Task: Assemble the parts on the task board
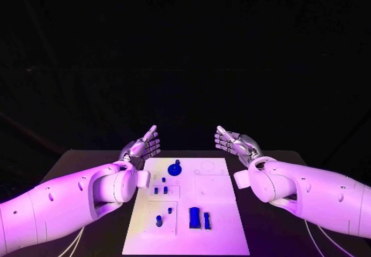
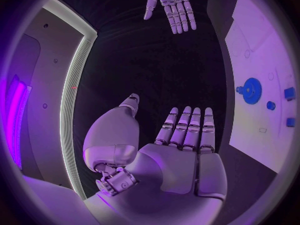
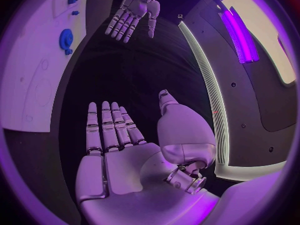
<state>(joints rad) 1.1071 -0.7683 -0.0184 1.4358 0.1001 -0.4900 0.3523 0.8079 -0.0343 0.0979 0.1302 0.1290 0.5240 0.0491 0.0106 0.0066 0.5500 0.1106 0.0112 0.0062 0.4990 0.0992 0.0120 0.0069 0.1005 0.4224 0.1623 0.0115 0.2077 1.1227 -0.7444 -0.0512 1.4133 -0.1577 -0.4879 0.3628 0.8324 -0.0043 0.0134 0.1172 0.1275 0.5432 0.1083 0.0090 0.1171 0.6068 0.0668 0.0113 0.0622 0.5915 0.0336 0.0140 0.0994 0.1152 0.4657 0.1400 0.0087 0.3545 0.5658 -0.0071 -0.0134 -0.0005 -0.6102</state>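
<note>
a: on the black table (image 1: pixel 85 160), in the head view, the white task board (image 1: pixel 220 214) is seen lying lengthwise between the two arms. at its far end a blue gear (image 1: pixel 175 169) is found, left of the middle. two small blue pegs (image 1: pixel 161 190) are set in a pad nearer the middle, and two blue rectangular blocks (image 1: pixel 199 218) are stood side by side in the near half, with small blue studs (image 1: pixel 159 221) to their left.

b: and the hands there?

a: the left hand (image 1: pixel 143 145) is held up beyond the board's far left corner, the right hand (image 1: pixel 234 142) beyond its far right corner. the palms are turned toward each other, the fingers are stretched out and apart, and nothing is held by either.

b: what is shown from the left wrist?

a: the left hand (image 2: pixel 169 150) is seen flat, fingers straight and thumb spread wide, with nothing grasped. the task board (image 2: pixel 259 50) is seen beside it, apart from the fingers, with the gear (image 2: pixel 252 90) and some small blue parts (image 2: pixel 289 93) on it. the right hand (image 2: pixel 170 2) is seen opposite, likewise spread.

b: and from the right wrist?

a: the right hand (image 3: pixel 125 150) is laid out flat and holds nothing. the task board (image 3: pixel 37 60) with the gear (image 3: pixel 65 39) is seen to one side, untouched, and the left hand (image 3: pixel 132 12) is seen across from it, fingers extended.
</note>
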